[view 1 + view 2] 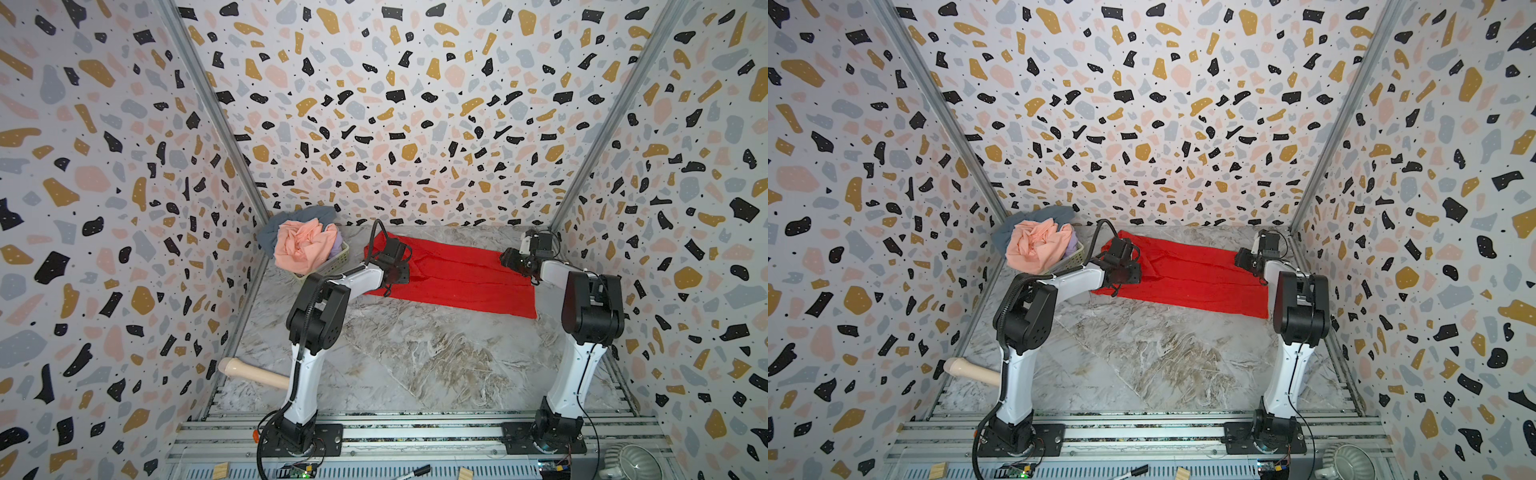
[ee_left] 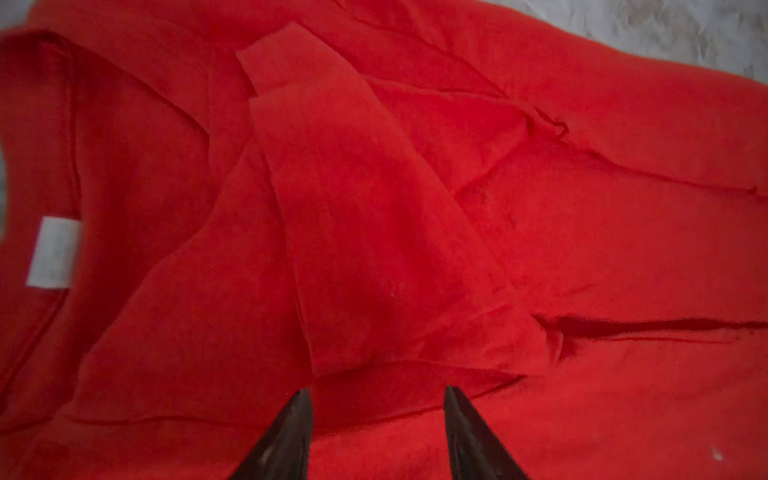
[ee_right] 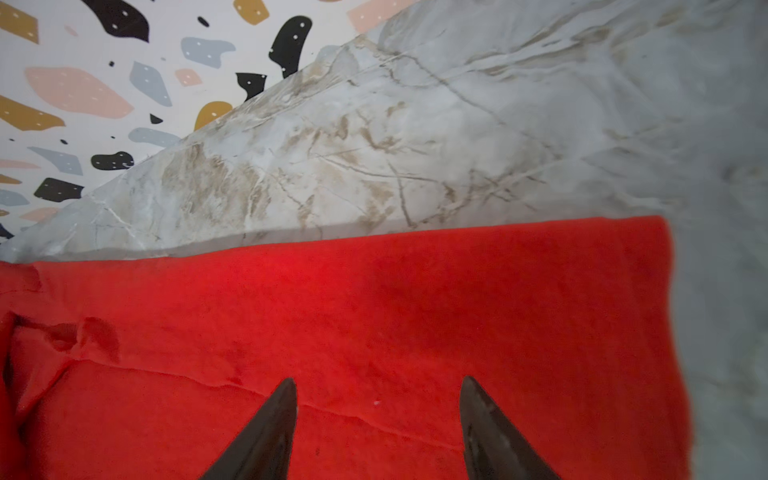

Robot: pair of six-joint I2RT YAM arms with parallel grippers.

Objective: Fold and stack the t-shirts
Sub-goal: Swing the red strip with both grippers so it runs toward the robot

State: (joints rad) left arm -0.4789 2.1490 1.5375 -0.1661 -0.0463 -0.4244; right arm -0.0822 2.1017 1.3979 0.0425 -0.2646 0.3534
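A bright red t-shirt (image 1: 453, 278) (image 1: 1187, 274) lies flat across the back of the marble table, its sides folded inward into a long strip. My left gripper (image 2: 377, 390) hovers open over the collar end, near the folded sleeve (image 2: 353, 208) and the white neck label (image 2: 54, 251). My right gripper (image 3: 379, 379) hovers open over the hem end, close to the shirt's far edge. Nothing is between either pair of fingers. In both top views, crumpled peach-pink (image 1: 305, 247), slate grey-blue (image 1: 299, 216) and lilac (image 1: 337, 245) t-shirts fill the basket.
The yellow-green lattice basket (image 1: 338, 259) stands in the back left corner, just left of the red shirt. A pale wooden handle (image 1: 253, 372) pokes in from the left wall near the front. Patterned walls close three sides. The metal rail (image 1: 415, 432) carries both arm bases.
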